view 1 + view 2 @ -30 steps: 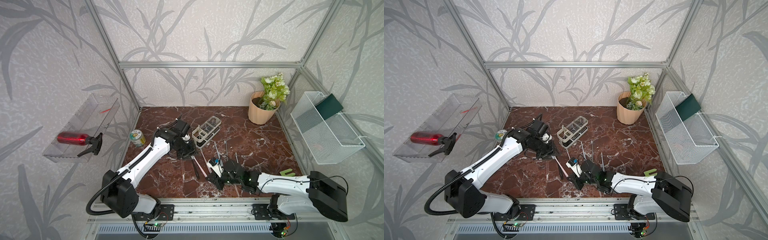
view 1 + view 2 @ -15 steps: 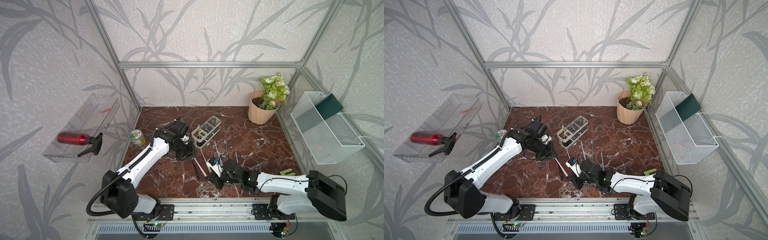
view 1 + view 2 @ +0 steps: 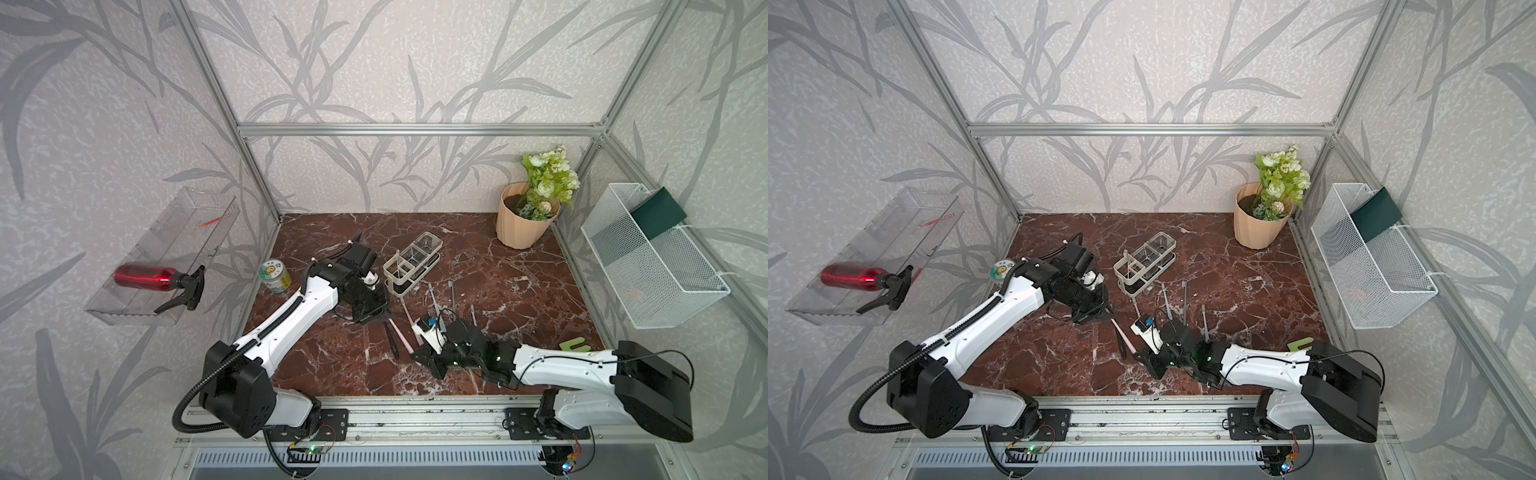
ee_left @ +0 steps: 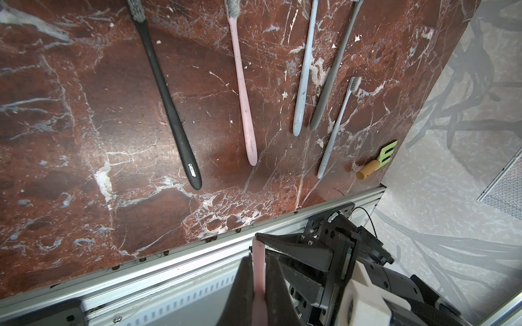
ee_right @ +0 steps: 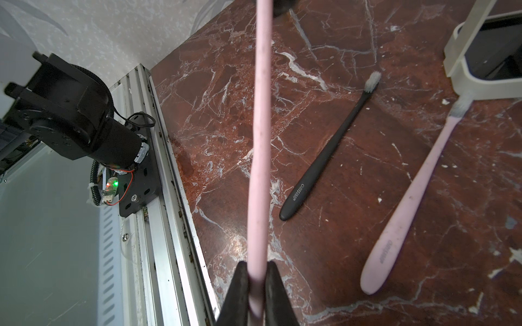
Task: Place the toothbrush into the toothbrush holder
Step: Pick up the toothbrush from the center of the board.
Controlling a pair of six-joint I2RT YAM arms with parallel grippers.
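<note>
Toothbrush [image 5: 260, 141], likely light and stiff, is being clamped at both ends by left gripper [image 4: 258, 261] and right gripper [image 5: 257, 271], near toothbrush holder [image 3: 417, 266].

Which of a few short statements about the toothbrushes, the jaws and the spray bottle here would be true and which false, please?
1. The left jaws and the right jaws are both shut on the same pink toothbrush. True.
2. The black toothbrush stands in the holder. False: it lies flat on the table, outside the holder.
3. A second pink toothbrush lies on the table, with its bristles toward the holder. True.
4. The red spray bottle stands on the table. False: it lies on the clear wall shelf.
</note>
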